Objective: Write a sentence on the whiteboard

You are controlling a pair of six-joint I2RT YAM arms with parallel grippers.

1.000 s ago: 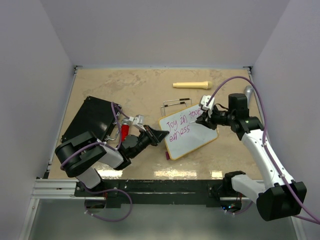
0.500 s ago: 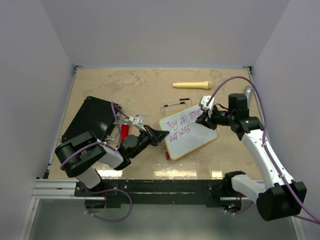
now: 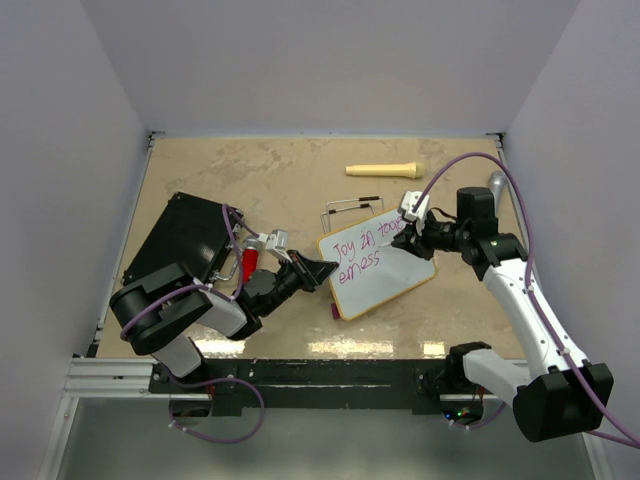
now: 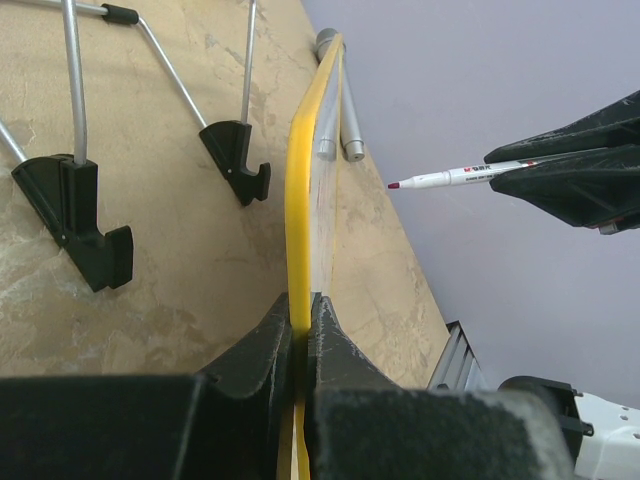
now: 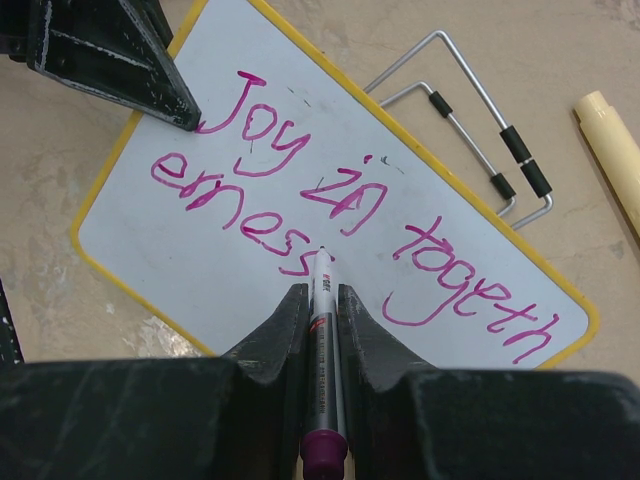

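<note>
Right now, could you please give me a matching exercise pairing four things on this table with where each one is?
Things: 1 whiteboard; 2 marker; 3 black case; 4 cream stick.
Places: A far end of the table; B in the right gripper; C table's left side; D rim clamped by the left gripper.
Pairs: 1-D, 2-B, 3-C, 4-A.

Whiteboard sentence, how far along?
Done: the sentence reads "Joy in togeth" with "erness" under it on the whiteboard. In hand: left gripper pinches the board's yellow edge; right gripper holds the marker, tip just past "erness" and, by the left wrist view, off the surface. Left: bare board follows "erness"; whether more words are planned, can't tell.
</note>
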